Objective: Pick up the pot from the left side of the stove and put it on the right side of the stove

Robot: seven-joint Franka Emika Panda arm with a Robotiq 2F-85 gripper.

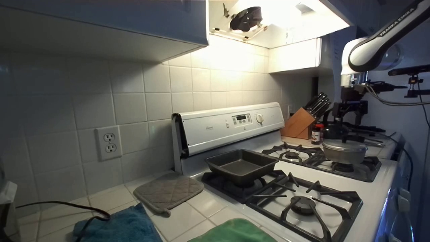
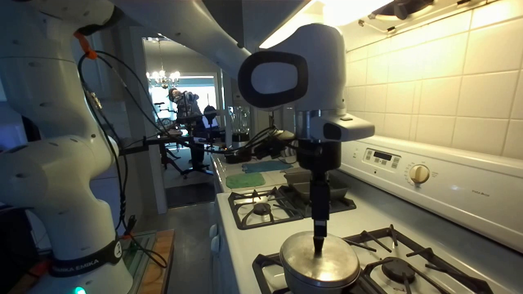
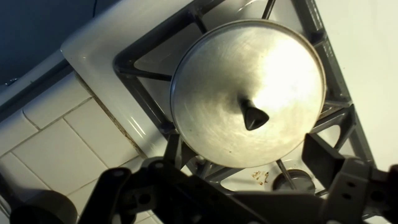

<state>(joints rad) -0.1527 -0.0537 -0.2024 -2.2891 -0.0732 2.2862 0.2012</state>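
The silver-grey pot point(image 1: 345, 154) with its lid sits on a burner grate of the white stove point(image 1: 215, 131). It also shows in an exterior view point(image 2: 302, 265) and fills the middle of the wrist view point(image 3: 211, 93). Its lid has a small black knob point(image 3: 255, 118) standing up in the centre. My gripper point(image 2: 320, 230) points straight down above the lid, close over the knob. In the wrist view my gripper point(image 3: 242, 145) is open and empty, its two black fingers spread wide. The fingers appear apart from the pot; the exact height gap is hard to tell.
A dark rectangular baking pan point(image 1: 242, 166) sits on a rear grate; a front burner point(image 1: 303, 205) is bare. A knife block point(image 1: 299, 124) and small jars point(image 1: 316, 134) stand beyond the stove. A potholder point(image 1: 171, 193) and cloths lie on the counter. The lit hood point(image 1: 285, 20) hangs above.
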